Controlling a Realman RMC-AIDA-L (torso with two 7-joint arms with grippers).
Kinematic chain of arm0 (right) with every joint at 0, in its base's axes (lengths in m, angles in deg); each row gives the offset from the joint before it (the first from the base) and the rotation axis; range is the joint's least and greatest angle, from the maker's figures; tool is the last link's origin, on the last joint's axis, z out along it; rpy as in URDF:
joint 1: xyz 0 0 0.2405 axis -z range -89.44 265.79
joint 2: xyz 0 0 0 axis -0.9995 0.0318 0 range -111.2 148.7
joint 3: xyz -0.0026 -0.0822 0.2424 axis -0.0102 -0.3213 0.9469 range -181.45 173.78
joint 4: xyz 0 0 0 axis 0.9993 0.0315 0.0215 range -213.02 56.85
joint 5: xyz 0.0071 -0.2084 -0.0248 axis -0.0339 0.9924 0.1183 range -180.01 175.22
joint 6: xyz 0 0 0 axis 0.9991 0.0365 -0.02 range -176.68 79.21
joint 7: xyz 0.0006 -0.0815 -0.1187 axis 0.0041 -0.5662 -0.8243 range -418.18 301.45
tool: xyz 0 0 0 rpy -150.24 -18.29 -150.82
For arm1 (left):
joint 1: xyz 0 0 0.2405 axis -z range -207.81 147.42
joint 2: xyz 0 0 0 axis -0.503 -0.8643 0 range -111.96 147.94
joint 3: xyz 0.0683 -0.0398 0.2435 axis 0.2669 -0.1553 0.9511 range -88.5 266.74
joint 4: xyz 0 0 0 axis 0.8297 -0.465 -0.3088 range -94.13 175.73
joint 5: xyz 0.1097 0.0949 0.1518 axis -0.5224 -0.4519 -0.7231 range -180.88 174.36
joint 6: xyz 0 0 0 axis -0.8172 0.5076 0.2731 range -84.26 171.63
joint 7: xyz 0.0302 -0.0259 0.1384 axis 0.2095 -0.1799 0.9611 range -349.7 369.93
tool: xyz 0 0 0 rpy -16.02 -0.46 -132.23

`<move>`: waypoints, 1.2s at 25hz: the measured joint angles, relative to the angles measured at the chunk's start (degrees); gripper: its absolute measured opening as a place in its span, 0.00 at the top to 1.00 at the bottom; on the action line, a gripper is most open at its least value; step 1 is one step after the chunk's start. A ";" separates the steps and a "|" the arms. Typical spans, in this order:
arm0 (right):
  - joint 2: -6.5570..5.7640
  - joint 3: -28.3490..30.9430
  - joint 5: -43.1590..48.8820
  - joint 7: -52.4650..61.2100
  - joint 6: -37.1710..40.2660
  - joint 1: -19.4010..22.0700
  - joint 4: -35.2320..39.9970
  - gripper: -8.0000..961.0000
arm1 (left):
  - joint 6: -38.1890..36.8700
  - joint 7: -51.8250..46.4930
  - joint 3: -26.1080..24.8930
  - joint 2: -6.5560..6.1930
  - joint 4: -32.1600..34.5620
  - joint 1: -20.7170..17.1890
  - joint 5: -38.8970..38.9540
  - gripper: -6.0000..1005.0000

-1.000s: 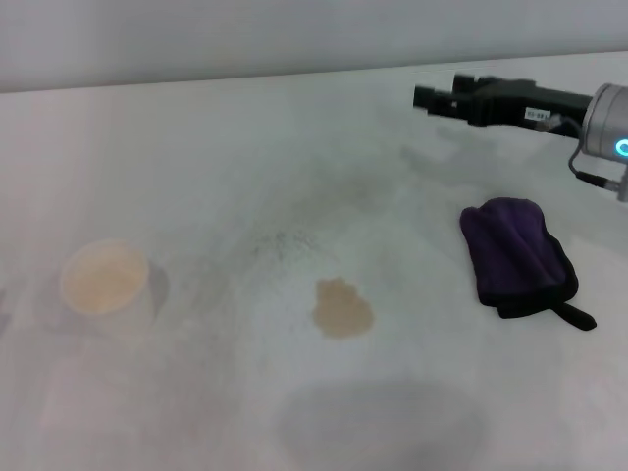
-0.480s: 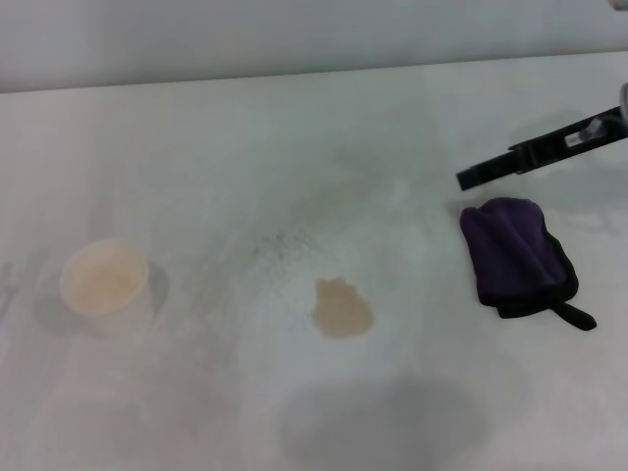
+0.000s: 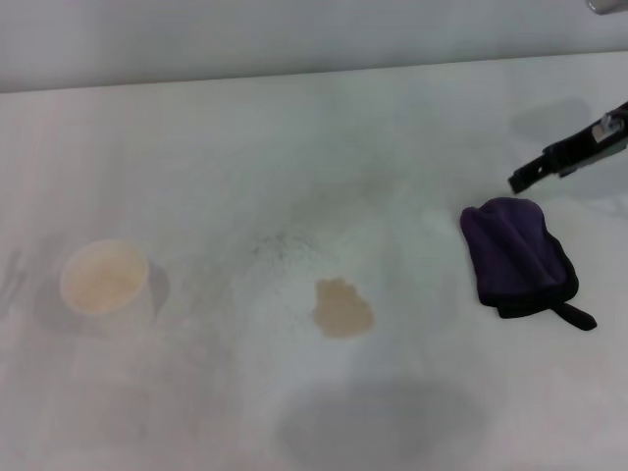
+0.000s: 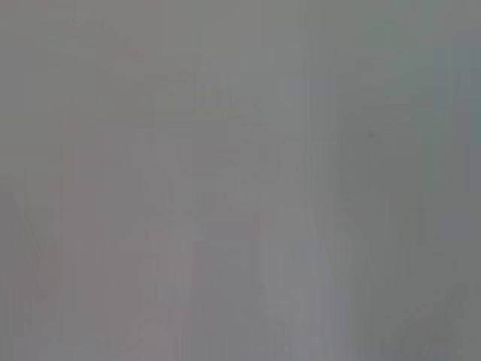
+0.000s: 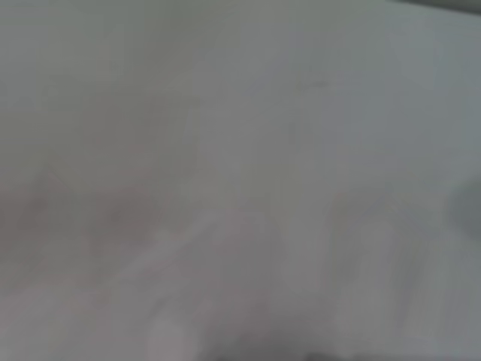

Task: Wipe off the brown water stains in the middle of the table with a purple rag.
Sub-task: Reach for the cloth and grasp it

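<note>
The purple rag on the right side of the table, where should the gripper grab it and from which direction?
Probably from straight above, pinching the thick folded middle of the purple rag. It lies flat on the table, so its edges offer no underside to reach. The right gripper is just beyond its far edge. Avoid the thin black tab, which could let it unfold.

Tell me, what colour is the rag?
Dark purple with black edging; the purple rag shows best in the head view.

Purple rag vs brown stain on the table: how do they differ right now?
The purple rag is a dark, thick folded cloth; the brown stain is a pale tan, flat wet blotch. The rag is larger and lies toward the robot's right; the stain sits mid-table. Both rest on the white table, apart and untouched, with the right gripper just beyond the rag's far edge.
</note>
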 joint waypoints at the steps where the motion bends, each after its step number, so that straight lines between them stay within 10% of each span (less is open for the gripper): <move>1: 0.70 2.16 2.27 0.05 -0.99 -0.08 0.29 0.12 | 0.10 0.01 0.01 0.01 0.01 0.10 0.00 0.13; 10: 2.16 4.66 13.07 2.96 -2.52 -2.94 1.05 0.12 | 0.17 0.07 0.01 0.01 0.02 1.25 0.00 0.13; 21: 10.65 4.72 31.10 6.62 0.41 -4.51 10.02 0.13 | 0.16 0.07 -0.09 0.01 0.03 1.68 -0.03 0.13; 30: 12.48 4.52 30.38 6.62 6.49 -4.72 11.39 0.18 | 0.15 0.08 -0.08 0.14 0.02 1.56 -0.03 0.13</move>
